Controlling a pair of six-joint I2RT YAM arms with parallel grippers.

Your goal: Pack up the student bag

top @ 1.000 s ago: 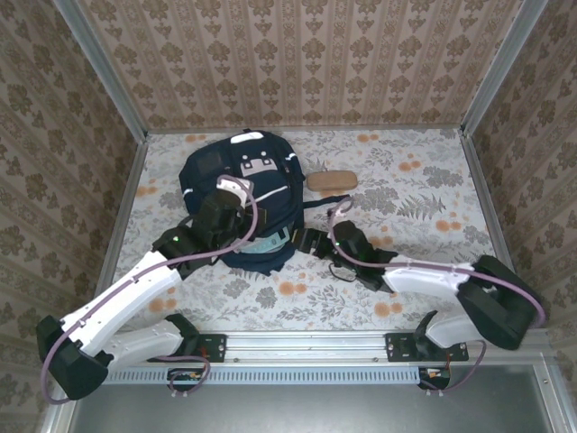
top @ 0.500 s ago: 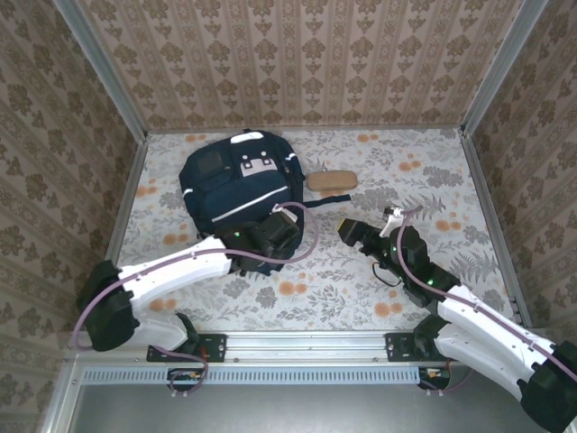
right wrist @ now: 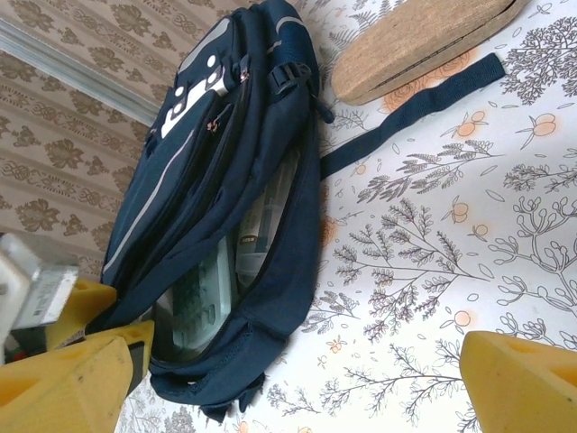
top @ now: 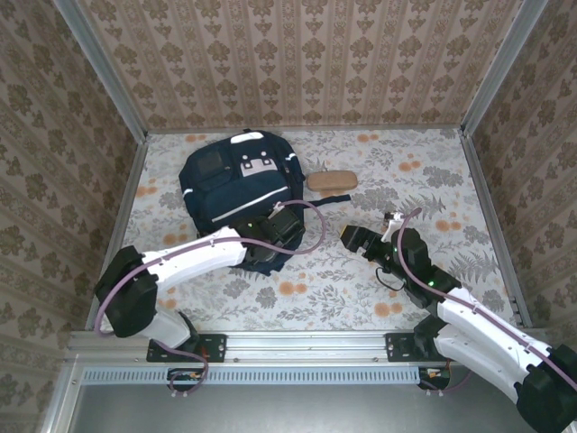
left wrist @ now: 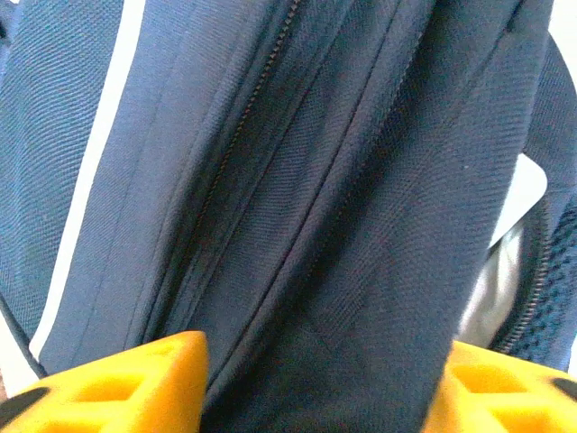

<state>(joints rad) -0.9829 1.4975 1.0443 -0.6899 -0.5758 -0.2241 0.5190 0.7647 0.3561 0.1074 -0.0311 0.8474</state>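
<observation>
Right end effector (right wrist: 306, 347) spread, empty; left end effector (left wrist: 320, 350) astride bag (top: 225, 180) fabric, grip I cannot tell; tugging risks spilling contents (right wrist: 206, 302).

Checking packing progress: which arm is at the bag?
The left arm, its jaws at the backpack's near edge; the right arm hangs apart over the flowered table.

Student bag (right wrist: 225, 180) contents indistinct; left hand (left wrist: 315, 397) fingers cropped below

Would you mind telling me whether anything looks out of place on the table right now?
The student bag lies flat with its zip gaping open, contents showing inside. A tan case sits outside beside it, next to a trailing strap.
</observation>
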